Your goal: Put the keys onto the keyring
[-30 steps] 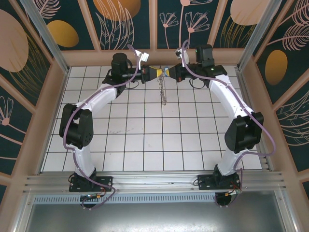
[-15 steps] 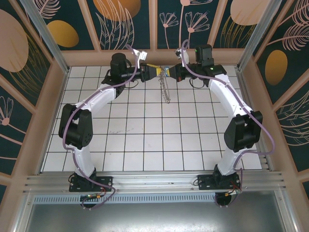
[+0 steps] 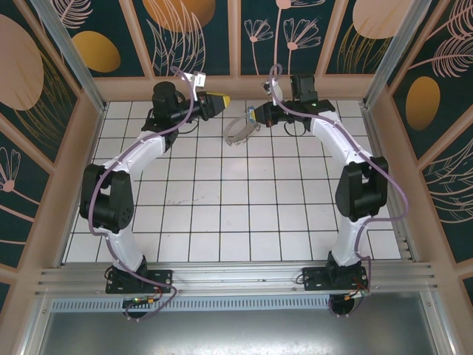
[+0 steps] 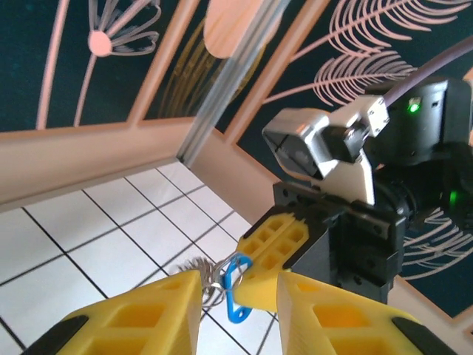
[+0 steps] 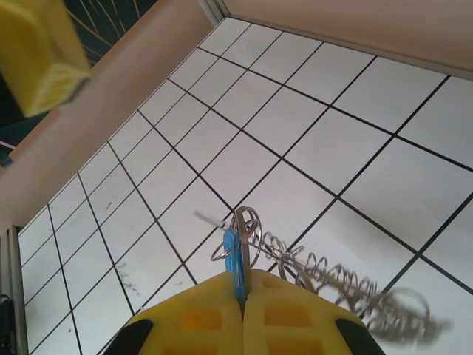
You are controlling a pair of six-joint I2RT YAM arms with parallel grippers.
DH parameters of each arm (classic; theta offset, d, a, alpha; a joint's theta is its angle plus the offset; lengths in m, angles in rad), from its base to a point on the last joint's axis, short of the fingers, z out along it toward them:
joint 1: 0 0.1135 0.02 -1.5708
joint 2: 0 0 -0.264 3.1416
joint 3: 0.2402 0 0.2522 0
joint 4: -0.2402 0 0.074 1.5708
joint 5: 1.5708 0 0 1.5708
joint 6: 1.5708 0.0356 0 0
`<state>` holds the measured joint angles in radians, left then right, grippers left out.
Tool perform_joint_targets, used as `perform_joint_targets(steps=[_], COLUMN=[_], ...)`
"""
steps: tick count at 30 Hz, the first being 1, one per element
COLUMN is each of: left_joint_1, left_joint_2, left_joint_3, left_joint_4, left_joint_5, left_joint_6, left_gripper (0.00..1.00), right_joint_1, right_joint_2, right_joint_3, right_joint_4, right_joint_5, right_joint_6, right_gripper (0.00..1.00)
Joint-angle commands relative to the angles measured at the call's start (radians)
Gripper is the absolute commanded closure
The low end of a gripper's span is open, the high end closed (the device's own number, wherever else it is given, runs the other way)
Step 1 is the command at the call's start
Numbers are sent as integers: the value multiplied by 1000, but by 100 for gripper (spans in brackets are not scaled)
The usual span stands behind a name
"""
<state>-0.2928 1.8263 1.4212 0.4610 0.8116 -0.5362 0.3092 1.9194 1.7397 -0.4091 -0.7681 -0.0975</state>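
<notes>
Aluminium rail (image 3: 236, 275) runs along the near edge, and on it we see the two black arm bases (image 3: 140, 279) bolted side by side. Beyond it lies the white tiled table (image 3: 222, 214) with its dark grid lines. Both white arms (image 3: 140, 155) reach over it to the far side, where their yellow-fingered ends face each other, a little apart.

The right gripper (image 3: 254, 116) is clamped on the keys (image 5: 233, 260) — a tiny cluster of silver metal rings with a flat blue piece. In the right wrist view the blue piece stands on edge in the seam between the two closed yellow pads. From that cluster hangs the keyring (image 3: 237, 132), a floppy chain of many small silver metal rings. It droops to the left of the right gripper, between the two grippers; we cannot tell whether its lowest part touches the tiles.

The left gripper (image 3: 220, 99) stands open — its yellow fingers (image 4: 140, 319) are spread with a clear gap, and through that gap the left wrist camera looks at the keys and the right gripper just ahead. Farthest back stands the dark teal wall panel (image 3: 325, 37), painted with orange ovals and pink leaf outlines and framed in pale wood.
</notes>
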Motion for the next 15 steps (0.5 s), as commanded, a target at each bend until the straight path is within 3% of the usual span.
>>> perform_joint_targets(steps=[1,8,15], left_joint_1=[15,26,30], left_joint_2=[-42,-55,-61], left_joint_3=[-10,-15,-13], left_joint_4=[31,10,4], left_joint_5=[-26,-33,-37], left_joint_6=[-12,-4,-4], left_gripper=[68,67,67], right_joint_1=[35,78,147], right_joint_2=[64,208,227], right_joint_3=[90,216,125], right_joint_4=[61,32,91], right_joint_5=[-40,-51,-47], right_joint_6=[24,31,64], right_gripper=[100,100,100])
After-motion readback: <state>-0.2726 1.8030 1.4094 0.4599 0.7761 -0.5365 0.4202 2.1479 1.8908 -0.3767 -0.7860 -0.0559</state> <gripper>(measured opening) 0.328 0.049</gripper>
